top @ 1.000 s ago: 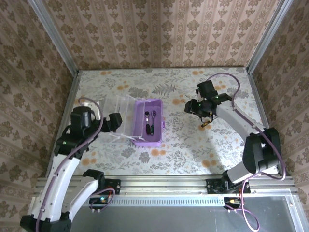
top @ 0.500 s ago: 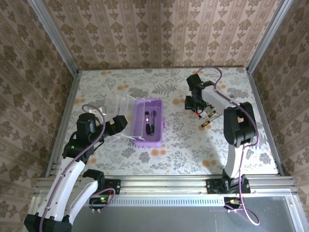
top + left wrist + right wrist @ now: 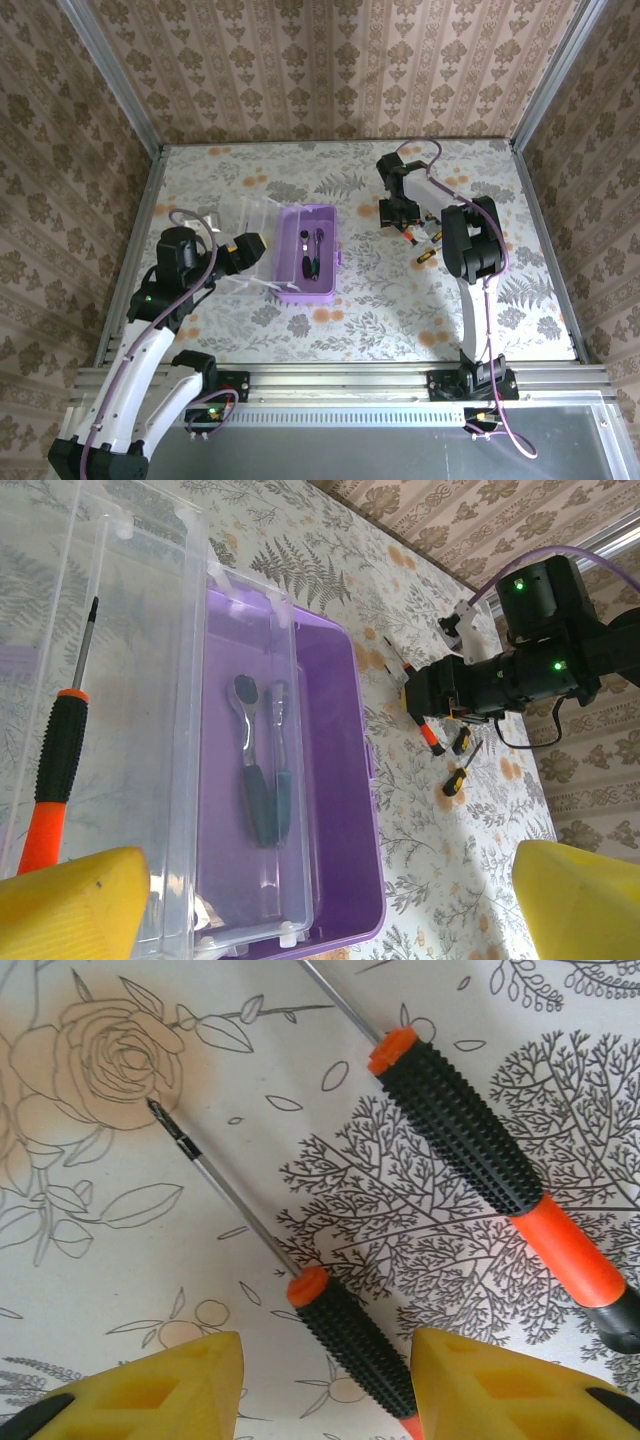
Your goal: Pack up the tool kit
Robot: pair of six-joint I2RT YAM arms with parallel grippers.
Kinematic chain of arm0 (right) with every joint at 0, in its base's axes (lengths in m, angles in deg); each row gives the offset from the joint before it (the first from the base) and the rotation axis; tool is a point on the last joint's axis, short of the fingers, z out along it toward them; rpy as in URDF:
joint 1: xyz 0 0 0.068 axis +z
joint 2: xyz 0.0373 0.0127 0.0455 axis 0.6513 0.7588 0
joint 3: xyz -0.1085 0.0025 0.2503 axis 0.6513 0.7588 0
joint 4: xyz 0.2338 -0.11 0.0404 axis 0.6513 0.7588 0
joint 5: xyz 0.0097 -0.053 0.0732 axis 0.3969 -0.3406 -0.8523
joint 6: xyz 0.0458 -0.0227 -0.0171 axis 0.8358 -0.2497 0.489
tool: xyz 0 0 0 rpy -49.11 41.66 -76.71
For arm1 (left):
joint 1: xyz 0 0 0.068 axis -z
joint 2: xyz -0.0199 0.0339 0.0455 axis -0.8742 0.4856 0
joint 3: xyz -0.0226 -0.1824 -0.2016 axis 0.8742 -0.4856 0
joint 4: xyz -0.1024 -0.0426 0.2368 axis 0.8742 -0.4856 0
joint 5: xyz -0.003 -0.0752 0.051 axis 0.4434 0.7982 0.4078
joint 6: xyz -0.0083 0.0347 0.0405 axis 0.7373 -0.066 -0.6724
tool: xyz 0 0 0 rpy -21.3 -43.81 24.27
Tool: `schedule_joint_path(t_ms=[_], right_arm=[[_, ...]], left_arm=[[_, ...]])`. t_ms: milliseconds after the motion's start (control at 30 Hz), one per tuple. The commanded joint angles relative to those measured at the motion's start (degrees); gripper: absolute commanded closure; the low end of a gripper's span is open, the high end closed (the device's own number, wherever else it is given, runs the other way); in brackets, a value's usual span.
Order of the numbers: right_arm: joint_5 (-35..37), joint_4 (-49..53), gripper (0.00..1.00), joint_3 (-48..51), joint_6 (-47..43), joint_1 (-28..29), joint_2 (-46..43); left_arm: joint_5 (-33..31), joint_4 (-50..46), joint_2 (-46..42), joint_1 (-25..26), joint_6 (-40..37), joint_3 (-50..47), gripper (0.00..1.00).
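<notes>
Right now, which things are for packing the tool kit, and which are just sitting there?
For the job: purple case, clear lid, two tools inside the case, screwdriver at the lid, big orange-and-black screwdriver, thinner screwdriver beside it, small yellow-handled screwdriver.

Just there: flowery table cover, patterned walls.
</notes>
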Motion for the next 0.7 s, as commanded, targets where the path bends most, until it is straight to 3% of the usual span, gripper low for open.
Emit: schedule_joint_path(t_ms=[0,400,667], right_arm=[[0.73,2.25,0.55,-0.09,-1.38,-0.74,0.88],[-0.88,1.40,0.62,-1.01,-0.90,-1.31,2.52],[-0.91,0.23,0.75,0.75,0.21,-1.31,1.60]], left_arm=[[0.70,-0.85,0.08,-0.41,-0.51,1.48,0.06],[0.89,-1.24,0.37,-0.39,0.19,2.10,0.06],[0.36,-1.69,-0.30,-0.42,0.19,1.92,0.06]])
